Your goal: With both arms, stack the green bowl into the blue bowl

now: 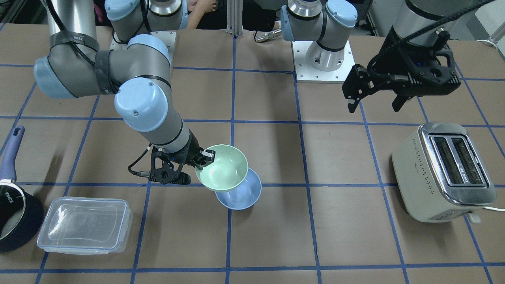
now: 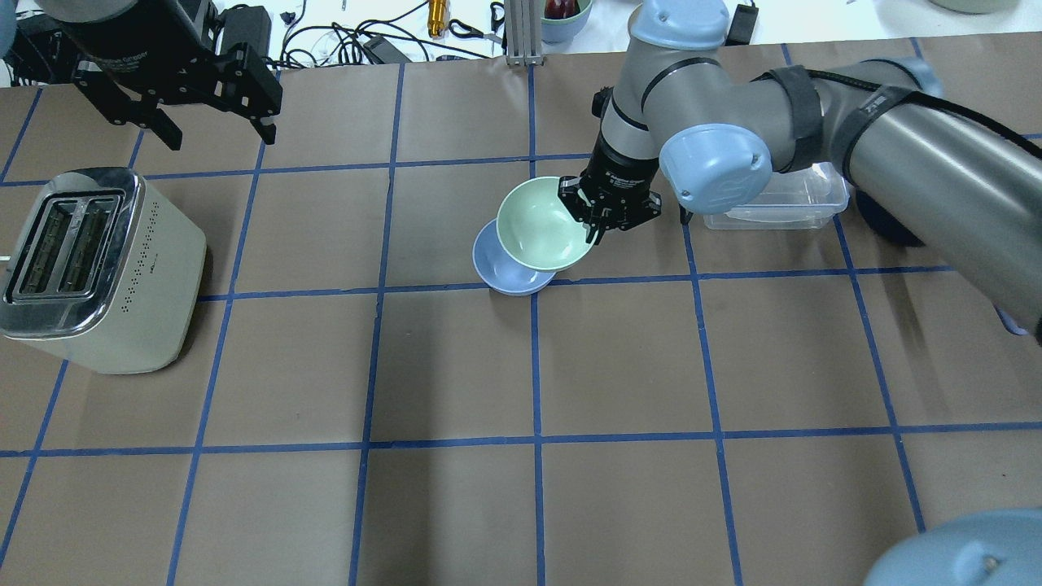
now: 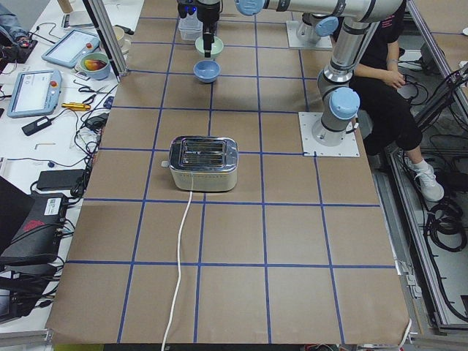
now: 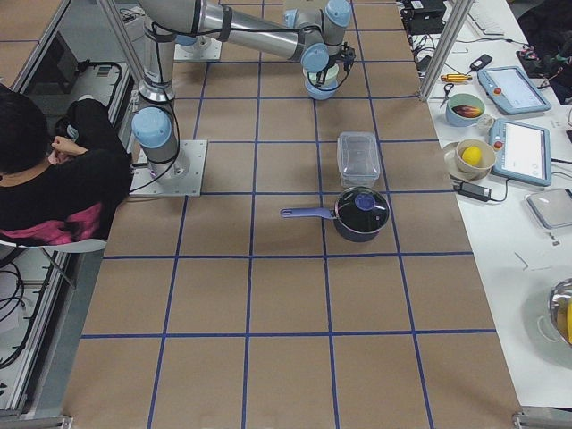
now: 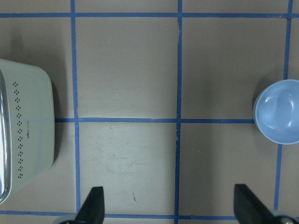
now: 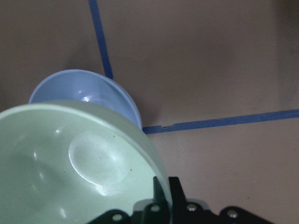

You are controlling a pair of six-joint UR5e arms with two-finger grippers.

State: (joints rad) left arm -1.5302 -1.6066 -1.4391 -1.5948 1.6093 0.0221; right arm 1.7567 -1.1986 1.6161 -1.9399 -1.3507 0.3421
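My right gripper (image 1: 207, 157) (image 2: 588, 224) is shut on the rim of the pale green bowl (image 1: 223, 167) (image 2: 541, 224). It holds the bowl tilted, just above and partly over the light blue bowl (image 1: 241, 194) (image 2: 506, 273), which sits on the table. In the right wrist view the green bowl (image 6: 70, 163) covers much of the blue bowl (image 6: 88, 91). My left gripper (image 1: 374, 107) (image 2: 220, 134) is open and empty, raised above the table near the toaster. Its wrist view shows the blue bowl (image 5: 279, 111) at the right edge.
A cream toaster (image 1: 442, 169) (image 2: 89, 268) stands on my left side. A clear lidded plastic container (image 1: 85, 225) (image 2: 773, 199) and a dark navy saucepan (image 1: 15, 213) (image 4: 357, 213) lie on my right side, beyond the right arm.
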